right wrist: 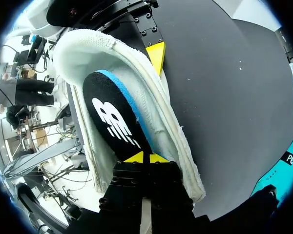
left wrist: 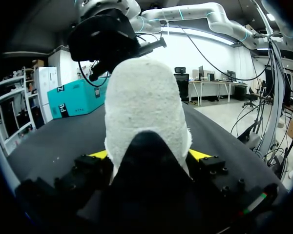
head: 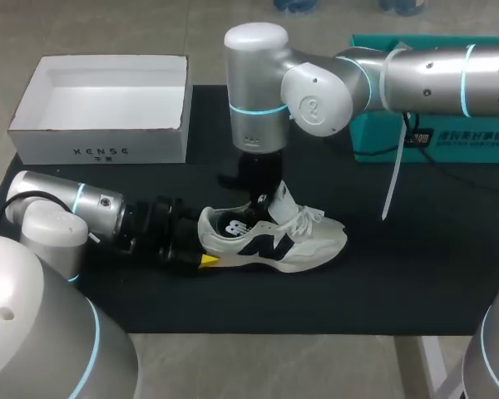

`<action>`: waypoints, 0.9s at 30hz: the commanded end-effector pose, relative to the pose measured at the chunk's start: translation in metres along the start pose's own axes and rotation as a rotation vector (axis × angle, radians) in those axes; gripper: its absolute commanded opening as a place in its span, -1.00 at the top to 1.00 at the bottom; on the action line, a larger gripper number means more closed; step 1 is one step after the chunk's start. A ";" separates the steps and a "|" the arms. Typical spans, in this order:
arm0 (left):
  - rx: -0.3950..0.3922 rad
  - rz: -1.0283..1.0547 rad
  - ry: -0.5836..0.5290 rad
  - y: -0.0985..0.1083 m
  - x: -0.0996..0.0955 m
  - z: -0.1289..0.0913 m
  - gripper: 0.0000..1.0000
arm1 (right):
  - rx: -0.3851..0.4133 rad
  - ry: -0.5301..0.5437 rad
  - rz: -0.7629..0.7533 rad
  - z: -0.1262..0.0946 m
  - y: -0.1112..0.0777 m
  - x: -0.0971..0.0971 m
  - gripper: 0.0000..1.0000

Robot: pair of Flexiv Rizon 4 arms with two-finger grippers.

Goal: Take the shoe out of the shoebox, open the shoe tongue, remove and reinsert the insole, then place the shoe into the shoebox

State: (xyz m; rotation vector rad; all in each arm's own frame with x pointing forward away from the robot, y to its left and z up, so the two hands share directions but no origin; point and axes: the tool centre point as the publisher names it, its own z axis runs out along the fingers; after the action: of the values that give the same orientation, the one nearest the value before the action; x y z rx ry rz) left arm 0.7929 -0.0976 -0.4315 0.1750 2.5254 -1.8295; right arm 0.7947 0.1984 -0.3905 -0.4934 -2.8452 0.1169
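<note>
Black table (head: 399, 283): shoe (head: 291, 245), shoebox (head: 100, 143) (white)

shoe (head: 309, 246) — cream, navy mark | insole (right wrist: 115, 117) — black, blue edge | shoebox (head: 50, 148) white

Left gripper (left wrist: 151, 156) jaws clamp shoe (left wrist: 144, 105); right gripper (right wrist: 145, 157) jaws pinch insole (right wrist: 112, 117).

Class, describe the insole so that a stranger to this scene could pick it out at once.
On the black mat, find the white shoe near the middle. The insole sits in its opening, pinched near its middle by the right gripper. It is the only black piece with a blue edge and a white logo, against the shoe's pale lining.
</note>
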 end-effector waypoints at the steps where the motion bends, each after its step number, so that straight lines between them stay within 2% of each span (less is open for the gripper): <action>1: -0.002 0.000 -0.002 0.001 0.000 0.000 1.00 | -0.010 -0.030 0.009 -0.013 -0.010 0.004 1.00; 7: -0.002 0.000 -0.002 0.001 0.000 0.000 1.00 | -0.026 -0.063 0.032 -0.025 -0.013 0.000 1.00; 18: -0.002 0.000 -0.002 0.001 0.000 0.000 1.00 | -0.073 -0.105 -0.027 -0.037 0.030 -0.010 1.00; 27: -0.002 0.000 -0.002 0.001 0.000 0.000 1.00 | -0.126 -0.158 -0.049 -0.063 0.052 -0.019 1.00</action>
State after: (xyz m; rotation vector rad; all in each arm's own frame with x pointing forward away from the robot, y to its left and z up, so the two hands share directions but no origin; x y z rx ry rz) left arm 0.7939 -0.0966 -0.4317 0.1720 2.5250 -1.8281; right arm 0.8416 0.2392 -0.3490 -0.4578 -3.0220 -0.0447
